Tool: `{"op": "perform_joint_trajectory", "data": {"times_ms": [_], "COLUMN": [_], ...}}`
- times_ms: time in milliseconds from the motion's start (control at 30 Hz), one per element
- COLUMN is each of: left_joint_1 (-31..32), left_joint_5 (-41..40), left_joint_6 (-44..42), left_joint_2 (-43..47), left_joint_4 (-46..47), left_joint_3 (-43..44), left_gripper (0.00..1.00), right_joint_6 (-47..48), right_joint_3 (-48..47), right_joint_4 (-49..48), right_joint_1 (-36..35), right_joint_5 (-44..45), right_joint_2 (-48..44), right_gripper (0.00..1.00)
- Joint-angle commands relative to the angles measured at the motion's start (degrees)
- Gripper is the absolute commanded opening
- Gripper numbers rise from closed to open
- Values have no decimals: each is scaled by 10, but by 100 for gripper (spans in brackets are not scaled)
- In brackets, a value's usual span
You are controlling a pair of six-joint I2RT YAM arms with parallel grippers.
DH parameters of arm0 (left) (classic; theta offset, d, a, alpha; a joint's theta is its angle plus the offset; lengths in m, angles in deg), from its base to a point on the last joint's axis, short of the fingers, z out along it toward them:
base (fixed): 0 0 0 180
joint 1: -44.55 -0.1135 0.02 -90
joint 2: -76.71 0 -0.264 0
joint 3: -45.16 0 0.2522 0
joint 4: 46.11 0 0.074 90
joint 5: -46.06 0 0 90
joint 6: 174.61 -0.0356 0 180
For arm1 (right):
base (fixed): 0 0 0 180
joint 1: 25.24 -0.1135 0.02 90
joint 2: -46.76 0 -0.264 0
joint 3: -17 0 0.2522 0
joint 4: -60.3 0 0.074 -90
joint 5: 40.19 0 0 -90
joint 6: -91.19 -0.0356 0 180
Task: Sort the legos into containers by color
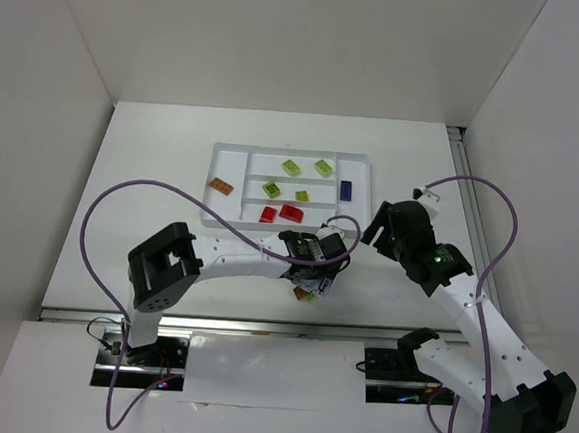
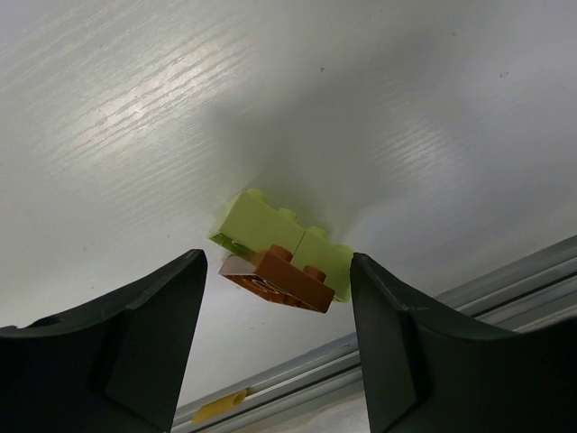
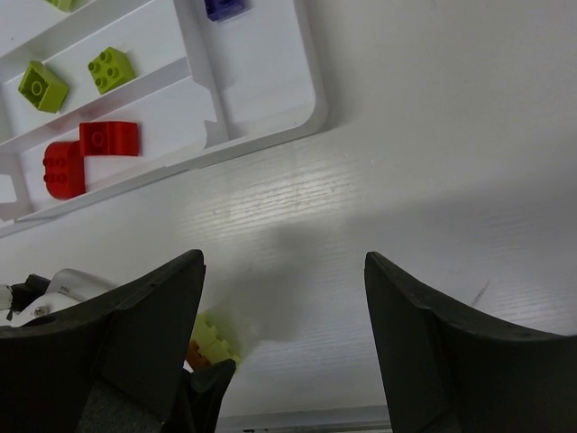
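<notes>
Table, top view: a white table (image 1: 153,166) is boxed in by white walls, and the white tray (image 1: 237,150) lies beyond both claws.
Left claw, top view: the left claw (image 1: 313,279) points down over a loose cluster (image 1: 305,294) close to the table's near edge. Its opening cannot be read from this view.
Right claw, top view: the right claw (image 1: 377,229) hangs just off the tray's near right corner, with nothing under it.
Tray count, top view: four lime green bricks (image 1: 290,167), two red bricks (image 1: 291,213), one dark blue brick (image 1: 346,190) in the right end slot, and one orange-brown brick (image 1: 221,185) in the left end slot.
Left wrist view: the jaws are spread and grip nothing. Between them on the table, a loose orange-brown brick (image 2: 279,278) touches what look like two loose lime green bricks (image 2: 257,221) just behind it.
Right wrist view: the jaws are spread and empty. The tray sits ahead and to one side, and the cluster peeks out low beside one finger.
Loose count: probably three bricks.
Risk: the loose bricks touch, so closing here could clamp green together with orange-brown and put mixed colours in one slot. It could also squeeze one brick out toward the near edge.
Second risk: both claws are near the cluster, so two reaches at once could collide.
</notes>
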Motion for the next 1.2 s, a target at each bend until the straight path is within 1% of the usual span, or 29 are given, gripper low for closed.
{"op": "perform_joint_trajectory", "data": {"times_ms": [0,67,133,167,233,267,300,433,567,667,733,800,833,867,967,1033,1067,1167], "left_joint_1": [3,3,3,3,3,3,3,3,3,3,-3,-27,-35,-47,-60,-75,-81,-92], "left_joint_5": [8,21,21,35,57,87,99,155,167,142,142,166,190,197,202,202,227,261], "left_joint_6": [-52,-96,-119,-145,-172,-195,-204,-241,-284,-304,-324,-343,-343,-350,-350,-350,-350,-358], "left_joint_2": [38,68,90,95,100,109,116,116,101,88,88,83,77,72,64,64,64,51], "left_joint_4": [21,32,38,38,38,38,38,38,43,36,36,51,51,56,56,82,89,90], "left_joint_3": [-12,-31,-38,-43,-50,-58,-58,-82,-88,-88,-88,-88,-88,-83,-77,-77,-77,-77], "left_gripper": [76,78,78,78,77,77,77,75,74,74,73,73,72,71,71,69,69,68], "right_joint_6": [7,7,7,7,7,7,7,7,12,13,13,13,13,13,13,13,13,13], "right_joint_3": [-9,-9,-9,-9,-9,-9,-9,-4,-4,-4,-4,-4,-4,-4,-4,-4,-4,-4], "right_joint_4": [2,2,2,2,2,7,7,7,7,7,7,7,7,7,7,7,2,2], "right_joint_1": [3,3,3,3,3,3,3,3,3,3,3,3,3,3,3,3,3,3], "right_joint_5": [3,-2,-2,-2,-2,-2,-2,-7,-13,-13,-13,-18,-18,-18,-18,-18,-18,-18], "right_joint_2": [-4,-4,-4,-4,-4,-4,-4,-4,-4,2,2,2,2,7,7,7,7,7], "right_gripper": [78,78,78,78,78,78,78,78,78,78,78,78,78,78,78,78,78,78]}}
